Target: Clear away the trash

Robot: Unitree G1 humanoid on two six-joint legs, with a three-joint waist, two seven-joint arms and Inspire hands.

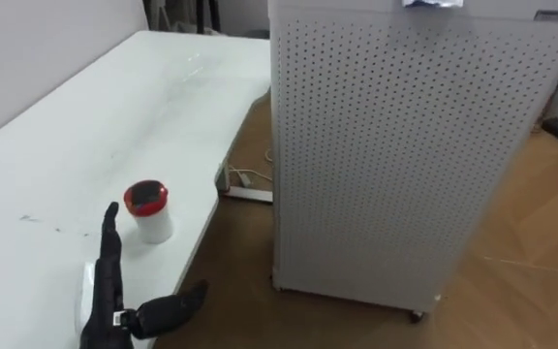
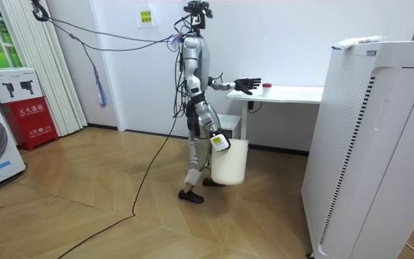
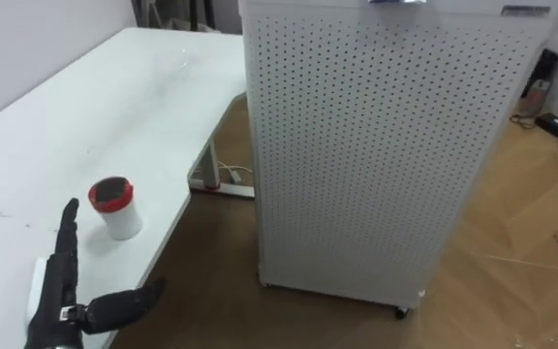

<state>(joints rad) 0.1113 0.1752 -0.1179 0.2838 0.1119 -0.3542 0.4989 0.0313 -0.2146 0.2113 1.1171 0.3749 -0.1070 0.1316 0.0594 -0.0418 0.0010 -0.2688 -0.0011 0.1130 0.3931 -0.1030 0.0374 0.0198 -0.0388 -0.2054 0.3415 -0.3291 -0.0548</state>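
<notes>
On the near end of the white desk (image 1: pixel 85 126) stands the garbage, a white cup with a red lid (image 1: pixel 148 211), upright and close to the edge. My left hand (image 1: pixel 105 291) is just beside it, flat and open with the thumb spread, holding nothing. By my judgement the task is barely begun: the cup has yet to be grasped, lifted and dropped. In the room view my right hand (image 2: pixel 220 142) is low at the rim of a white bin (image 2: pixel 230 164); whether it grips I cannot tell. The cup bears no readable writing, and print on the wall notice (image 2: pixel 144 16) and red box (image 2: pixel 31 115) is too small
</notes>
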